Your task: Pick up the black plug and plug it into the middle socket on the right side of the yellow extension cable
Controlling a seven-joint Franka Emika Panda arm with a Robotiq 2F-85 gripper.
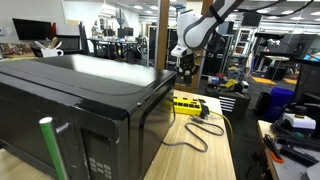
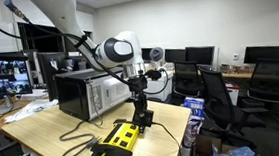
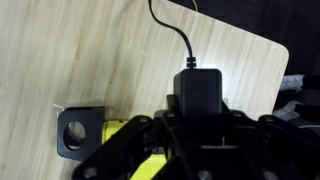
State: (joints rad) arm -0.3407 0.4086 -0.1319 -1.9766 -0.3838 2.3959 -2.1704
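Wrist view: black plug (image 3: 198,90) sits mid-frame with a boxy body; its thin cord (image 3: 176,30) runs off toward 12 o'clock over the wooden table (image 3: 90,60).
Claw: gripper (image 2: 141,116) looks clamped on the black plug, one finger on each flank; the contact pads are hidden under the linkages.
Plug location: off the table, in the claw, just above one end of the yellow extension cable (image 2: 119,140). In an exterior view the strip lies at 7 o'clock of the claw, close below.
Strip in wrist view: only its black end bracket and a yellow sliver at 8 o'clock of the plug. Sockets and prongs can't be seen.
Strip end: flat black bracket with a round hole, part of the yellow strip, at 9 o'clock of the plug.
Step (judged): lining up over the middle right-side socket, not yet inserted.
Risk 1: prongs miss the slots because the claw blocks sight of the socket, so the plug lands on the casing.
Risk 2: wrong socket gets picked, since the sockets sit close together along the strip.
Risk 3: plug twists in the grip under push-down if the hold is shallow or off-centre.
Risk 4: strip looks loose on the table, so a skewed push could slide or tip it.
Risk 5: cord goes taut or snags on the strip's black end bracket or the microwave (image 1: 70,100) edge and pulls the plug off line.
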